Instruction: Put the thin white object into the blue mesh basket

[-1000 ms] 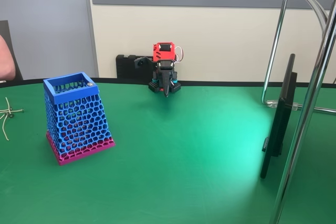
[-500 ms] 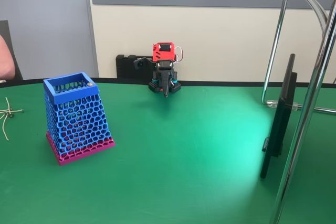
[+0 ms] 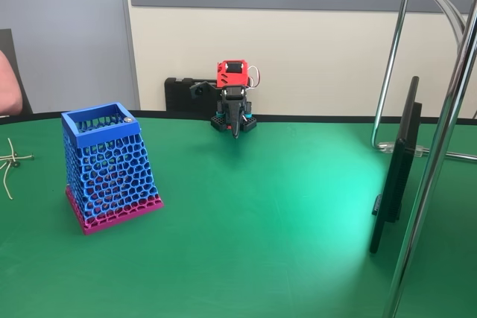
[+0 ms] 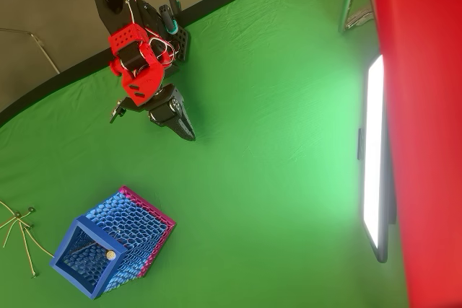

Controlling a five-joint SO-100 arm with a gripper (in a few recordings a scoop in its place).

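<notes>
The thin white object [image 4: 85, 249] is seen lying inside the blue mesh basket [image 3: 95, 129], one end against the rim. The gripper [image 4: 182, 124] is clenched and empty, folded near its base, well apart. The placement looks complete; the arm is best kept parked so the basket is not nudged.

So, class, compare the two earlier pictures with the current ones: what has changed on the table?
Nothing visibly changed. The claw hangs folded at the arm's base by the table's far edge, the blue mesh basket stands in the same spot, and the pale strips lie unmoved at the left edge.
</notes>
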